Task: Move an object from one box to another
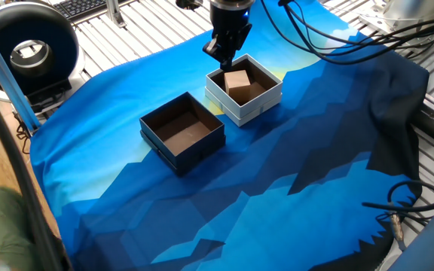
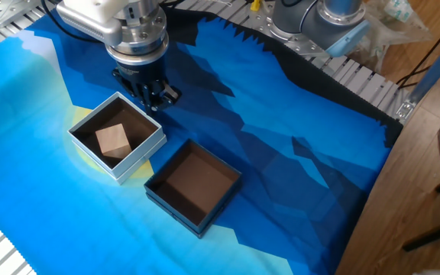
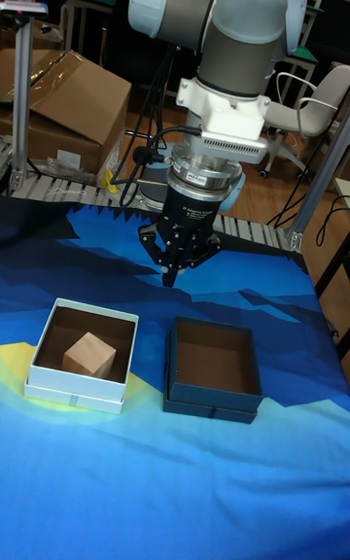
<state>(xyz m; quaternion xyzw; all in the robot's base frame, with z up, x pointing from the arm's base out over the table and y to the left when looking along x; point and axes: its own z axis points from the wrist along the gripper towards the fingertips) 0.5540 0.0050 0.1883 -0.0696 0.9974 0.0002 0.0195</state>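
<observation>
The object, a small light-brown cube [image 1: 237,80] [image 2: 114,140] [image 3: 90,354], lies inside the white-walled box [image 1: 252,110] [image 2: 133,162] [image 3: 73,391]. Beside it stands the dark navy box [image 1: 199,147] [image 2: 176,211] [image 3: 208,401], its brown inside bare. My gripper [image 1: 219,56] [image 2: 160,99] [image 3: 170,277] hangs above the blue cloth just beyond the white box's far edge, pointing down. Its fingers meet at a point with nothing between them. It touches neither box.
A blue patterned cloth [image 1: 292,173] covers the table. A black round device [image 1: 29,47] and a keyboard [image 1: 89,7] sit at the back left. Loose cables [image 1: 398,211] lie at the right edge. Behind the arm are a cardboard box [image 3: 68,108] and a chair [image 3: 313,105].
</observation>
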